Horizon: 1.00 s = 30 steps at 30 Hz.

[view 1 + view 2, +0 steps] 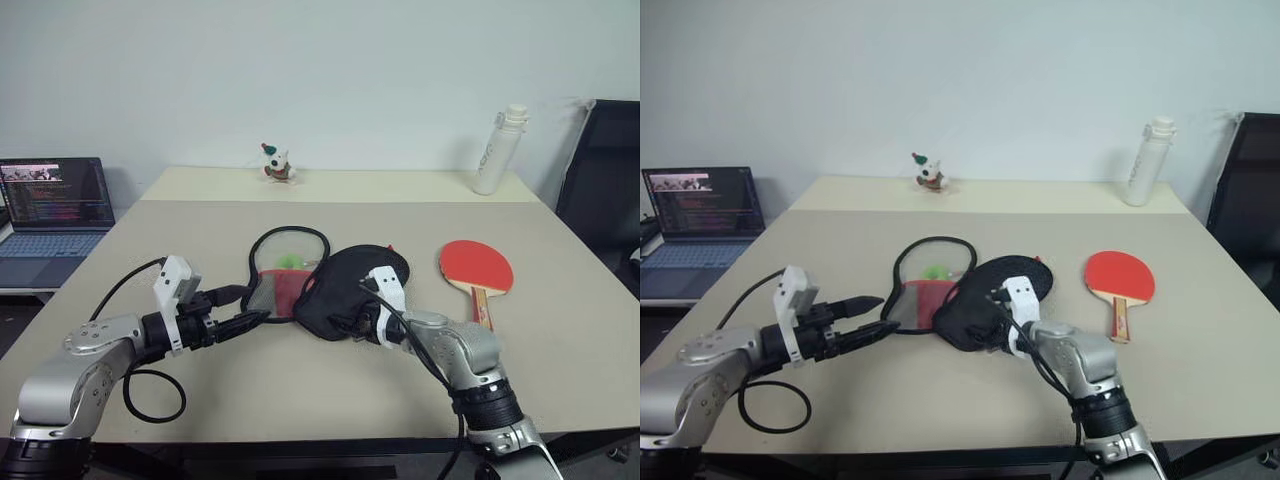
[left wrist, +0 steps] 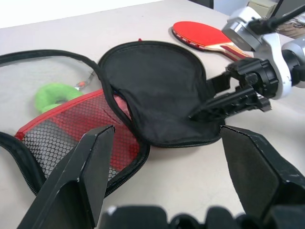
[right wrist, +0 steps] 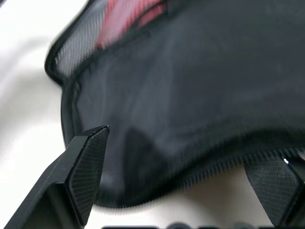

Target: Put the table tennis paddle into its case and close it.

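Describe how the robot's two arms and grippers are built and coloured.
Both arms have silver-grey metal shells with black ribbed joint sections. The left gripper has two long black tapered fingers and a white block-shaped camera mount above its wrist, with a black cable looping beneath the forearm. The right gripper has the same black fingers, textured on the inside, a white mount and a thin black cable along the forearm.

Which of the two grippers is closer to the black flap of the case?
The right gripper: its open fingers reach the edge of the black flap of the case. The left gripper, also open, is beside the red mesh half, away from that flap.
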Each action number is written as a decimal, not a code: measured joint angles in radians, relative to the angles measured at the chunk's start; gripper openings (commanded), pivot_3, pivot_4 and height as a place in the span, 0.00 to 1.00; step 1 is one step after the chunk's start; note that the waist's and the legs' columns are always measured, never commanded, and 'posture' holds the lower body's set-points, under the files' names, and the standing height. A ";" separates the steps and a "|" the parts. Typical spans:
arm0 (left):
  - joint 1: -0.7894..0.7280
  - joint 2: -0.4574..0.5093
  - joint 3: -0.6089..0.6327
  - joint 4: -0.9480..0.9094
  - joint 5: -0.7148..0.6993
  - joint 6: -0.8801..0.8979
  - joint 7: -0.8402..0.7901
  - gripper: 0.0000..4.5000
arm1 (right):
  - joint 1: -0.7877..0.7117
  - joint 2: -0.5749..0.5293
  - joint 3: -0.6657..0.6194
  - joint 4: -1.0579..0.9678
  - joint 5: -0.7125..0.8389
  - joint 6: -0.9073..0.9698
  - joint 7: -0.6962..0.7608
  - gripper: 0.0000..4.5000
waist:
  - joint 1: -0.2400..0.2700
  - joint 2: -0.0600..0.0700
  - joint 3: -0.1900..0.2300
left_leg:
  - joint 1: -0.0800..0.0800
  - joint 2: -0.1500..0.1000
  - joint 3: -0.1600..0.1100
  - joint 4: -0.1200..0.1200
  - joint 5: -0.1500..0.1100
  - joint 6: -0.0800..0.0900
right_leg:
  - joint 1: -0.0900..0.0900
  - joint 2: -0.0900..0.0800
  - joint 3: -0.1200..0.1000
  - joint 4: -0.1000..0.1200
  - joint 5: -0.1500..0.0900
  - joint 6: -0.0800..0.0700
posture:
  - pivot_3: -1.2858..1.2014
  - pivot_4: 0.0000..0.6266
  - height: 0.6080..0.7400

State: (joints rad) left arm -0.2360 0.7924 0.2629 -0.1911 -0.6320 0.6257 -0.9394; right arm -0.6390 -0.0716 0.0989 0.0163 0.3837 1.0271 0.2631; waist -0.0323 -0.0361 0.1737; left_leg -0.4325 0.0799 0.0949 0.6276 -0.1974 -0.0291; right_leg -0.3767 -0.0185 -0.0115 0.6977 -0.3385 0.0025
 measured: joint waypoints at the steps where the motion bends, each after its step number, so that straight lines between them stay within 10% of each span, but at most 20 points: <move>1: 0.000 0.000 0.000 0.000 0.000 0.002 0.000 0.86 | -0.005 -0.001 -0.003 0.010 -0.005 -0.003 -0.002 0.88 | 0.000 0.000 0.000 | 0.000 0.000 0.000 0.000 0.000 0.000 | 0.000 0.000 0.000 0.000 0.000 0.000 | 0.52 0.24 1.00; 12: 0.041 0.030 -0.019 -0.036 0.027 -0.007 -0.016 0.86 | -0.027 -0.011 -0.213 0.049 0.082 0.228 -0.025 0.03 | 0.000 0.000 0.000 | 0.000 0.000 0.000 0.000 0.000 0.000 | 0.000 0.000 0.000 0.000 0.000 0.000 | 0.52 0.24 1.00; 30: -0.072 -0.013 -0.158 -0.040 0.083 -0.067 -0.037 0.86 | -0.155 -0.323 -0.160 0.271 0.083 0.237 0.186 0.00 | 0.003 0.000 0.000 | 0.000 0.000 0.002 -0.001 0.000 0.000 | -0.001 0.000 0.001 0.000 0.000 0.000 | 0.52 0.24 1.00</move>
State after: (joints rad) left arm -0.3080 0.7797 0.1049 -0.2311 -0.5486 0.5587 -0.9761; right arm -0.7943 -0.3951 -0.0614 0.2872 0.4663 1.2642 0.4493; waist -0.0298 -0.0359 0.1738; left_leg -0.4327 0.0798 0.0966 0.6270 -0.1976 -0.0287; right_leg -0.3776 -0.0182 -0.0103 0.6974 -0.3385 0.0024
